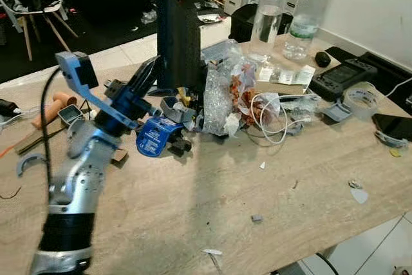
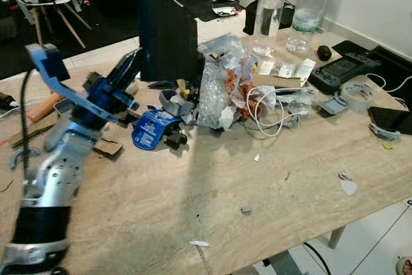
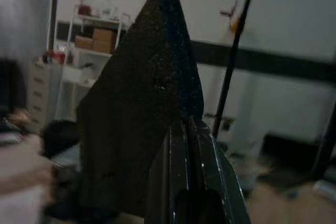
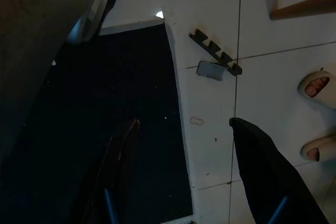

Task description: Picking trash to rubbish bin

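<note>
Trash lies heaped toward the back of the pale wood-grain surface (image 1: 270, 223): a crinkled clear plastic bag (image 1: 222, 91) with reddish-orange bits inside, a loop of white cable (image 1: 273, 120) just beside it, and a flat blue tag-shaped piece (image 1: 151, 138) with white print at the heap's left edge. Small scraps and flecks (image 1: 256, 218) dot the nearer part of the surface. A tall, matte black foam slab (image 1: 179, 40) with a speckled, grainy face is held up in the air by the left pincer. The left pincer (image 1: 147, 75) is raised over the left of the pile on its silver arm, its long black fingers closed on the slab's edge, holding it; in the left wrist view the slab rises as a pointed dark wedge behind the joined fingers. Two clear plastic bottles (image 1: 267, 17) stand at the rear, and a roll of translucent tape (image 1: 360, 100) lies to the right. The right pincer (image 4: 184, 124) hangs with fingers spread apart over white floor tiles (image 4: 210, 98) and a dark mat (image 4: 105, 108).
</note>
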Robot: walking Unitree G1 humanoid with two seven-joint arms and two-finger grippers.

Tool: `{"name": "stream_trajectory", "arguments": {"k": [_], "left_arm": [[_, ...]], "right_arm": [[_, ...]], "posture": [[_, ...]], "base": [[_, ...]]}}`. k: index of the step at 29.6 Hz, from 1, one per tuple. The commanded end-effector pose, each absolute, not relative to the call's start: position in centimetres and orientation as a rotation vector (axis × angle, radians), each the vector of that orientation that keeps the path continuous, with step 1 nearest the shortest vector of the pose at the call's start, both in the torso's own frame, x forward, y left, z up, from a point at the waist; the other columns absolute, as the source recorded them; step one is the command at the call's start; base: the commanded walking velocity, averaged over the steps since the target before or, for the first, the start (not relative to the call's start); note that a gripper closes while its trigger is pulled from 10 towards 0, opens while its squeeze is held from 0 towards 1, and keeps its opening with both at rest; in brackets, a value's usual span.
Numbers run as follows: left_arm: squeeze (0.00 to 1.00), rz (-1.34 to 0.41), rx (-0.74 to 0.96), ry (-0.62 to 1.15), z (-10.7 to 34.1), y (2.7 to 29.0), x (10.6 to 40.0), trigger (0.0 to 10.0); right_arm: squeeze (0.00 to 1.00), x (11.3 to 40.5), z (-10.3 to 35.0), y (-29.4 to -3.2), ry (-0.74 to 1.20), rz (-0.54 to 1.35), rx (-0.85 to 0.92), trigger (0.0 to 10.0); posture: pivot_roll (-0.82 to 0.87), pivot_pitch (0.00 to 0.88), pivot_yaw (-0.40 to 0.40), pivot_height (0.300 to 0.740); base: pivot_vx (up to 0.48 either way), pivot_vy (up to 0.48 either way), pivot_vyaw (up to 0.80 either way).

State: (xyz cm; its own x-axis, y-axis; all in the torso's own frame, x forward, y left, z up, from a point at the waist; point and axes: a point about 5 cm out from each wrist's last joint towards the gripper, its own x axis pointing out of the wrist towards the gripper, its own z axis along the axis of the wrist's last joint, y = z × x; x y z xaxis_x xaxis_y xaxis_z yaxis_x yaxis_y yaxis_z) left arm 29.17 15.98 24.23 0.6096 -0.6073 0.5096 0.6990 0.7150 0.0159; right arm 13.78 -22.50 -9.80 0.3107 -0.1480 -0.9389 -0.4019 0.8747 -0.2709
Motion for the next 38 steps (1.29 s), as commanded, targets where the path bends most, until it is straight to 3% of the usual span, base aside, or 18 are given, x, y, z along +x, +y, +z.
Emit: {"name": "stream_trajectory", "arguments": {"k": [1,7,9,13,14,15,16,17,20,28,35,36,37,38], "left_arm": [[0.00,-0.791,0.032,-0.479,23.4,15.0,28.8,10.0],[0.00,-0.832,0.218,-0.474,22.9,11.9,28.5,10.0],[0.00,-0.898,0.360,-0.416,21.0,10.0,28.1,10.0],[0.02,-0.993,0.453,-0.336,18.4,8.5,27.5,10.0],[0.57,-1.008,0.487,-0.313,17.7,8.2,27.4,10.0],[0.72,-1.016,0.520,-0.290,17.1,8.1,27.4,10.0],[0.72,-1.016,0.520,-0.290,17.1,8.1,27.4,10.0],[1.00,-1.018,0.576,-0.263,16.3,8.1,27.5,10.0],[1.00,-0.991,0.672,-0.232,15.3,8.3,27.9,10.0],[1.00,-0.898,0.724,-0.261,15.2,8.5,28.6,10.0],[0.97,-0.985,0.515,-0.210,14.7,8.7,27.1,10.0],[0.70,-0.983,0.460,-0.208,14.9,9.5,26.8,10.0],[0.70,-0.983,0.460,-0.208,14.9,9.5,26.8,10.0],[0.23,-0.978,0.422,-0.196,15.1,10.8,26.5,10.0]], "right_arm": [[0.00,13.7,-9.9,-22.2,1.261,0.199,-0.521,10.0],[0.00,13.8,-9.9,-22.2,1.259,0.207,-0.527,10.0],[0.00,13.8,-9.8,-22.2,1.259,0.209,-0.530,10.0],[0.00,13.9,-9.8,-22.4,1.257,0.208,-0.532,10.0],[0.00,13.9,-9.8,-22.4,1.257,0.207,-0.532,10.0],[0.00,13.9,-9.8,-22.5,1.258,0.206,-0.531,10.0],[0.00,13.9,-9.8,-22.5,1.258,0.206,-0.531,10.0],[0.00,13.9,-9.8,-22.6,1.258,0.203,-0.529,10.0],[0.00,13.8,-9.8,-22.6,1.260,0.197,-0.523,10.0],[0.00,13.4,-10.0,-22.1,1.264,0.198,-0.514,10.0],[0.00,13.3,-10.0,-22.2,1.266,0.193,-0.512,10.0],[0.00,13.3,-10.0,-22.4,1.266,0.192,-0.515,10.0],[0.00,13.3,-10.0,-22.4,1.266,0.192,-0.515,10.0],[0.00,13.3,-9.9,-22.5,1.267,0.191,-0.518,10.0]], "posture": [[-0.08,0.052,0.034,0.740],[-0.07,0.050,0.033,0.740],[-0.07,0.050,0.032,0.740],[-0.07,0.050,0.032,0.740],[-0.07,0.050,0.032,0.740],[-0.07,0.050,0.032,0.740],[-0.07,0.050,0.032,0.740],[-0.07,0.050,0.032,0.740],[-0.07,0.054,0.036,0.740],[-0.07,0.057,0.041,0.740],[-0.08,0.060,0.040,0.740],[-0.08,0.061,0.040,0.740],[-0.08,0.061,0.040,0.740],[-0.07,0.064,0.039,0.740]], "base": [[0.000,0.000,0.00],[0.000,0.000,0.00],[0.000,0.000,0.00],[0.000,0.000,0.00],[0.000,0.000,0.00],[0.000,0.000,0.00],[0.000,0.000,0.00],[0.000,0.000,0.00],[0.000,0.000,0.00],[0.000,0.000,0.00],[0.000,0.000,0.00],[0.000,0.000,0.00],[0.000,0.000,0.00],[0.000,0.000,0.00]]}}
